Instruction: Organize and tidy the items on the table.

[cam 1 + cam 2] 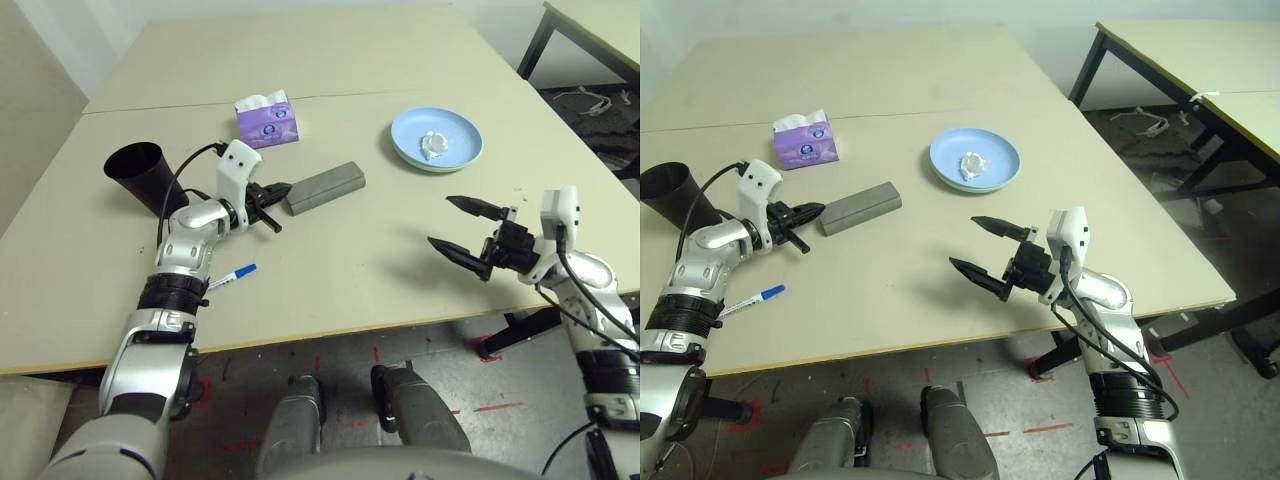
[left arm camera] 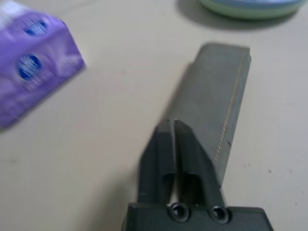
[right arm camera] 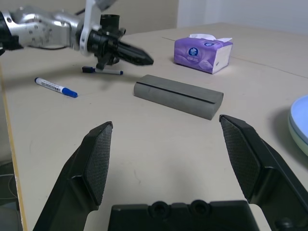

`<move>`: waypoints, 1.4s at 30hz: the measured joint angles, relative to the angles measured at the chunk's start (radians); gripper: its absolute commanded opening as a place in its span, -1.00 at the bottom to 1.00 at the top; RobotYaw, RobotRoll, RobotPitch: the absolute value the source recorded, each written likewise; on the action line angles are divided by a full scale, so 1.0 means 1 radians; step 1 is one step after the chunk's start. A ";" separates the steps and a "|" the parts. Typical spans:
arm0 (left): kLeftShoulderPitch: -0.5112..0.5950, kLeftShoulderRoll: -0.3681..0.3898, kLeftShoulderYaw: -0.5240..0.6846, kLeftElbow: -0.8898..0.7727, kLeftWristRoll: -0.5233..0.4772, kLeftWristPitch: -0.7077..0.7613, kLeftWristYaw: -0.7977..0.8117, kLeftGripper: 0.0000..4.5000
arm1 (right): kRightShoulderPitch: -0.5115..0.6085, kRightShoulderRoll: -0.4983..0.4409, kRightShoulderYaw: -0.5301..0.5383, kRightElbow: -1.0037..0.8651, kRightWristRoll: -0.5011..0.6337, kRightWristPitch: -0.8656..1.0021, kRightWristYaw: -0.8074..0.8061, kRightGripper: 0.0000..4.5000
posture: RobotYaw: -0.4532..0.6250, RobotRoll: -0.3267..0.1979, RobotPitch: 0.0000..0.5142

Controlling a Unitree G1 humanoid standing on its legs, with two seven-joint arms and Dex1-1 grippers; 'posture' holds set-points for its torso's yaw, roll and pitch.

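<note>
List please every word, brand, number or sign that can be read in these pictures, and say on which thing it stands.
None can be read.
Purple tissue pack: round blue logos and small print, too blurred to read.
Marker: dark print along the white barrel, too small to read.
Grey case: no text visible.

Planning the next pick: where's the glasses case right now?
The case lies mid-table just past the shut left gripper, between the tissue pack and the plates.

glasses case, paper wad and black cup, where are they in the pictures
glasses case [image 1: 325, 187], left eye view, middle of its top face
paper wad [image 1: 972, 165], right eye view, centre of the wad on the plate
black cup [image 1: 140, 174], left eye view, its side wall
</note>
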 measured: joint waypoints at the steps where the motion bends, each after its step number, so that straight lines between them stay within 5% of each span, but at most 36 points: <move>1: 0.009 0.011 0.002 -0.024 -0.003 0.016 -0.005 -0.30 | -0.001 0.000 0.000 0.008 -0.001 -0.002 0.004 1.00 | -0.53 0.25 -0.49; 10: 0.131 0.146 0.028 -0.225 -0.047 0.160 -0.044 0.99 | -0.027 0.014 0.019 0.035 -0.004 -0.013 0.030 1.00 | -0.51 0.25 -0.48; 24: 0.361 0.548 0.062 -0.533 -0.155 0.382 -0.321 0.99 | -0.072 -0.032 0.086 0.072 0.035 -0.053 0.387 1.00 | -0.44 0.25 -0.46; 30: 0.462 0.690 0.070 -0.685 -0.228 0.476 -0.436 0.99 | -0.104 -0.013 0.110 0.086 0.034 -0.061 0.418 1.00 | -0.44 0.25 -0.44; 42: 0.505 0.774 0.012 -0.697 -0.160 0.438 -0.438 0.99 | -0.073 -0.011 0.112 0.062 0.027 -0.047 0.370 1.00 | -0.48 0.25 -0.43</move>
